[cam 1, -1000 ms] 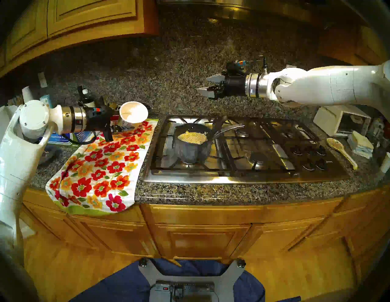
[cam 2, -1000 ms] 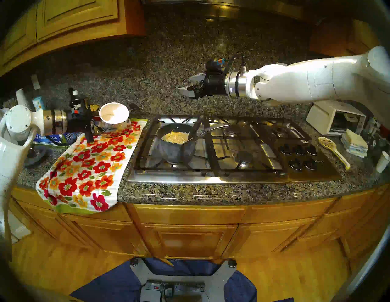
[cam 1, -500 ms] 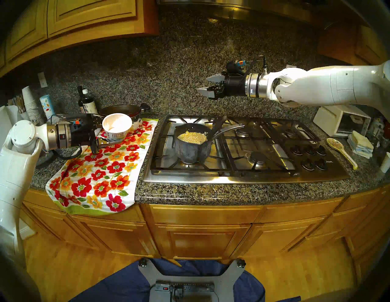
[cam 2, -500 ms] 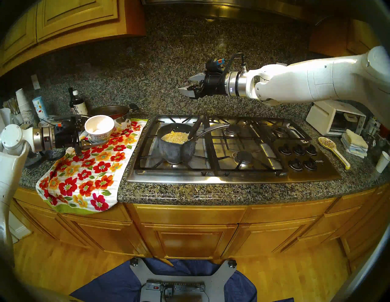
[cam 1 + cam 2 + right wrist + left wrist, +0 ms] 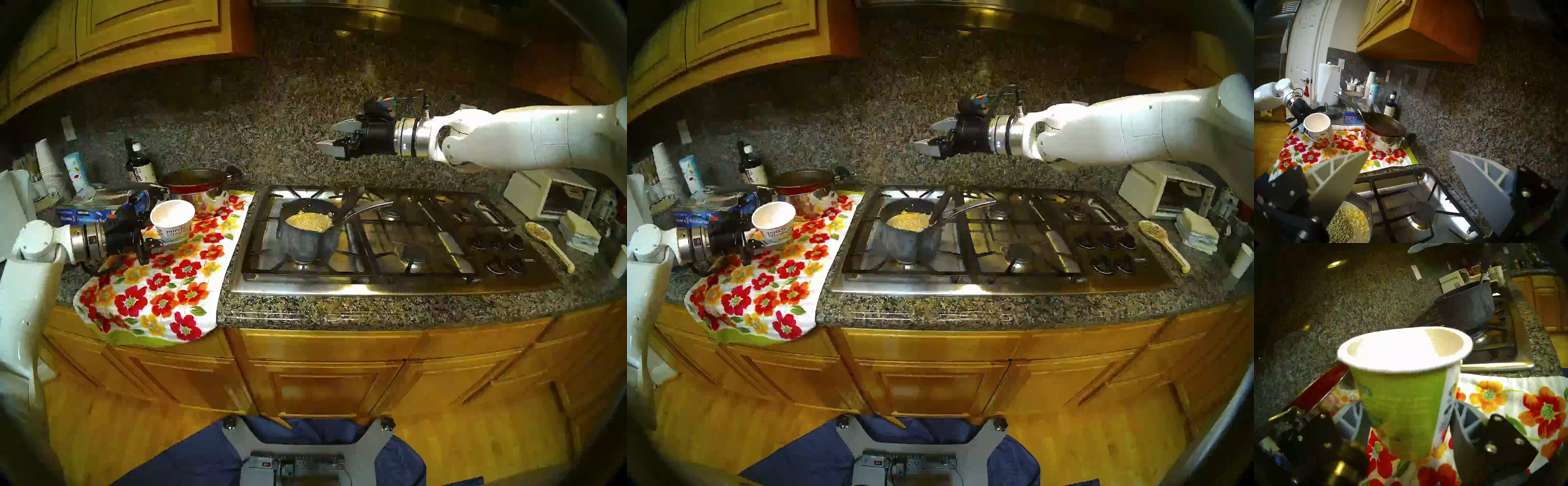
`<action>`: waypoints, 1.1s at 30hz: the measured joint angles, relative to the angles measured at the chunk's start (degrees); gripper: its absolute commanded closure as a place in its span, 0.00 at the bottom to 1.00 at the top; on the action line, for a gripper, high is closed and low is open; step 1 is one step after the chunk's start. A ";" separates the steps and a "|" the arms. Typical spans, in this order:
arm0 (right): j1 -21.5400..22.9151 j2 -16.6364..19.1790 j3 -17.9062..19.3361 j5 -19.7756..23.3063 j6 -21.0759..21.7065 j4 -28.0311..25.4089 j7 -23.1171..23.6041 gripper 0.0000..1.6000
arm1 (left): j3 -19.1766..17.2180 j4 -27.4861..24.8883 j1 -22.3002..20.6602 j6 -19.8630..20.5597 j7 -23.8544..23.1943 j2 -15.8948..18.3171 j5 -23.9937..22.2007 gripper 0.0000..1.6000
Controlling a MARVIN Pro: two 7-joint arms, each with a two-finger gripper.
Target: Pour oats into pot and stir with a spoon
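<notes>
- Head stereo left: the left gripper [image 5: 159, 234] is clamped around the paper cup [image 5: 173, 220], which stands nearly upright with its mouth up, low over the floral towel [image 5: 163, 288]. A second ago the cup lay tipped with its mouth toward the camera, higher and nearer the stove [image 5: 390, 237]; it has since come down and to the left. The pot [image 5: 307, 234] sits on the front-left burner, its silver handle running up and to the right; the oats [image 5: 308, 220] fill it. The spoon [image 5: 349, 203] leans in the pot, handle rising up and to the right; its bowl is hidden. The right gripper [image 5: 330, 139] hangs over the back of the stove with jaws spread wide and empty, unmoved.
- Head stereo right: much the same; the cup [image 5: 774, 222] reads "purely elizabeth", and the frying pan [image 5: 803, 180] on the steel pot behind it is now uncovered.
- Left wrist: the cup's green side [image 5: 1403, 404] fills the view between both fingers [image 5: 1349, 419]; the picture is blurred, and whether the cup's base touches the towel cannot be told.
- Right wrist: the oats [image 5: 1349, 222] are cut off at the bottom edge, partly behind one finger [image 5: 1335, 178].
</notes>
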 measured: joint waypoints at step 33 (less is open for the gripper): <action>0.00 0.00 0.00 0.00 0.00 0.00 0.00 0.00 | 3.63 21.39 -10.06 -2.55 -11.49 -2.52 -2.31 0.03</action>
